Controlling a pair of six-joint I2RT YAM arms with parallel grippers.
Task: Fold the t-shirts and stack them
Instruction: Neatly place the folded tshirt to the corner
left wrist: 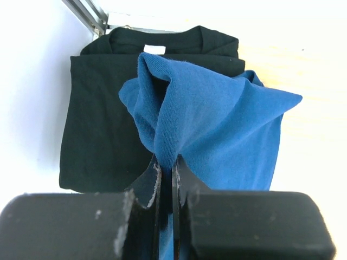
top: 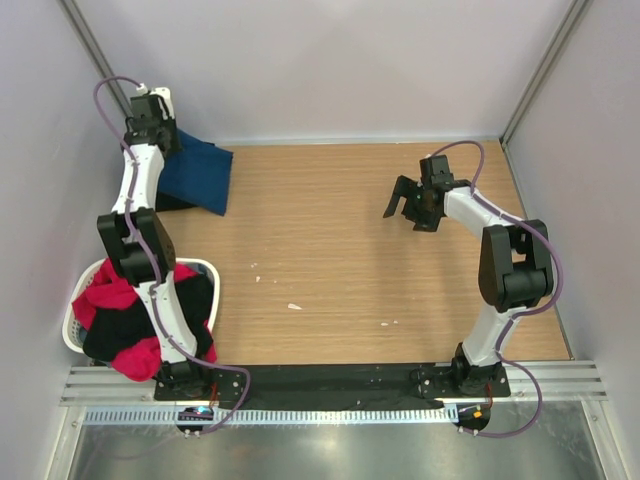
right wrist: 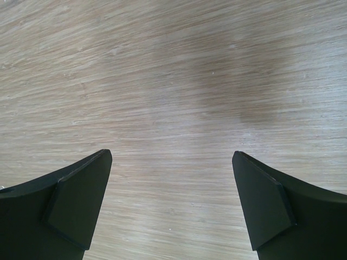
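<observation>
Fabric of the blue t-shirt [left wrist: 217, 124] clenched in your left tool [left wrist: 167, 165], folded black t-shirt [left wrist: 97, 124] beneath, your right tool [right wrist: 172, 200] released wide above the worktop [right wrist: 173, 81].

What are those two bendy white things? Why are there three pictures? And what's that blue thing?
They are robot arms, a left arm and a right arm, bolted at the near edge of a wooden table. The big picture looks down from above. The other two come from small cameras on each arm's wrist, so you see that arm's own black fingers at the bottom.

The left hand is pinched shut on a blue t-shirt, holding a bunched bit of it above a folded black t-shirt in the far left corner. The right hand is wide open and holds nothing, with only wood under it. Beside the left arm is a white basket of crumpled red and black t-shirts, not folded yet.
</observation>
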